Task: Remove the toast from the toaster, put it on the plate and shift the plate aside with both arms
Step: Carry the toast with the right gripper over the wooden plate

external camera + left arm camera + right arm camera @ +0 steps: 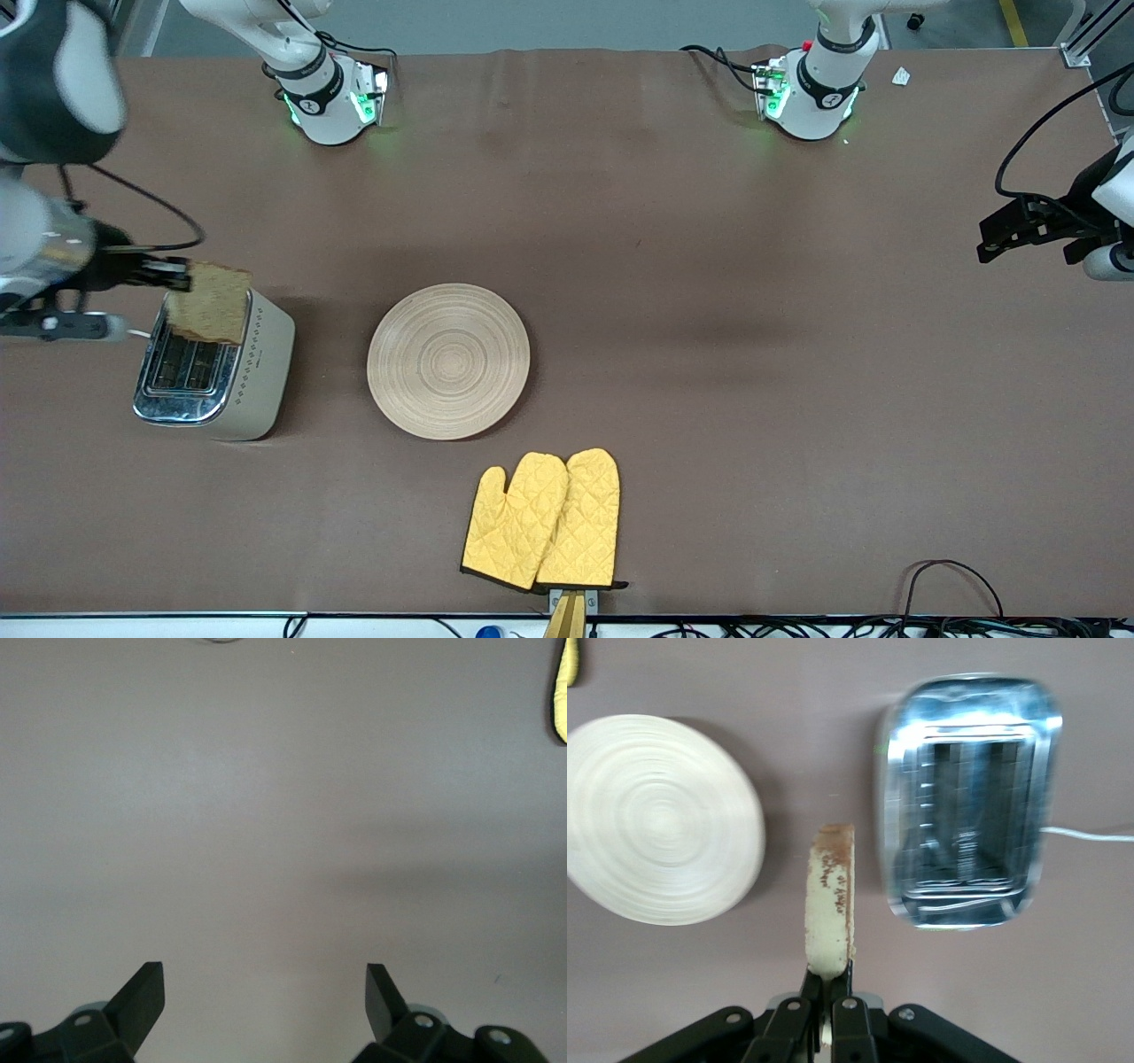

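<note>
Toast (211, 303) is lifted clear of the toaster (217, 372), pinched by the right gripper (182, 273) above it; placement on the bare plate (448, 361) and plate shifting are outstanding, left gripper (264, 992) waiting spread.

We are looking at a robotics lab set up as a mock kitchen. Two white arms are bolted to a brown-covered table (709, 266), their bases (811, 93) lit green, with black cables (957, 576) trailing along the table's edge and aluminium framing (1085, 35) at one corner. The kitchen props are few: a chrome-topped toaster (217, 377), a wooden plate (448, 361) and a pair of yellow oven mitts (542, 521) laid out on the cloth.
</note>
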Tool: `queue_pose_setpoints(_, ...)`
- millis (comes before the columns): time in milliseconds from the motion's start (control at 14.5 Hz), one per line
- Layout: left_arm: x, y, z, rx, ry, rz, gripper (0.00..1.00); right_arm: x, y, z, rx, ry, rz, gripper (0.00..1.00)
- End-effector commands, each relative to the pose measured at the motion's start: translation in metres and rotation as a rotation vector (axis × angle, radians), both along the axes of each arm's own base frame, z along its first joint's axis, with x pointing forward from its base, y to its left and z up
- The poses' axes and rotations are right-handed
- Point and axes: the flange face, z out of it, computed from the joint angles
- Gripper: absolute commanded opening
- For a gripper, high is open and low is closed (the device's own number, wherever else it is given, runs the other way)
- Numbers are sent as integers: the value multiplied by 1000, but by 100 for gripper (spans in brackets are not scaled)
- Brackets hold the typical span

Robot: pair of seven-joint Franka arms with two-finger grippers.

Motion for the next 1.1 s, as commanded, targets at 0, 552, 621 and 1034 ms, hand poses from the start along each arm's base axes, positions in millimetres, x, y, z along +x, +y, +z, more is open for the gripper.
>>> queue_pose_setpoints(0, -5, 1, 3, 18, 2, 0, 100, -4, 75, -8, -20, -32, -35, 0)
queue_pose_setpoints(552, -3, 2, -1, 20, 10, 2, 100, -7, 147, -141, 315, -39, -317, 0)
queue_pose_setpoints(621, -3, 3, -1, 20, 10, 3, 100, -9, 150, -155, 332, -61, -340, 0)
queue_pose_setpoints(1034, -3, 3, -2, 20, 11, 3, 100, -11, 184, -209, 345, -98, -333, 0)
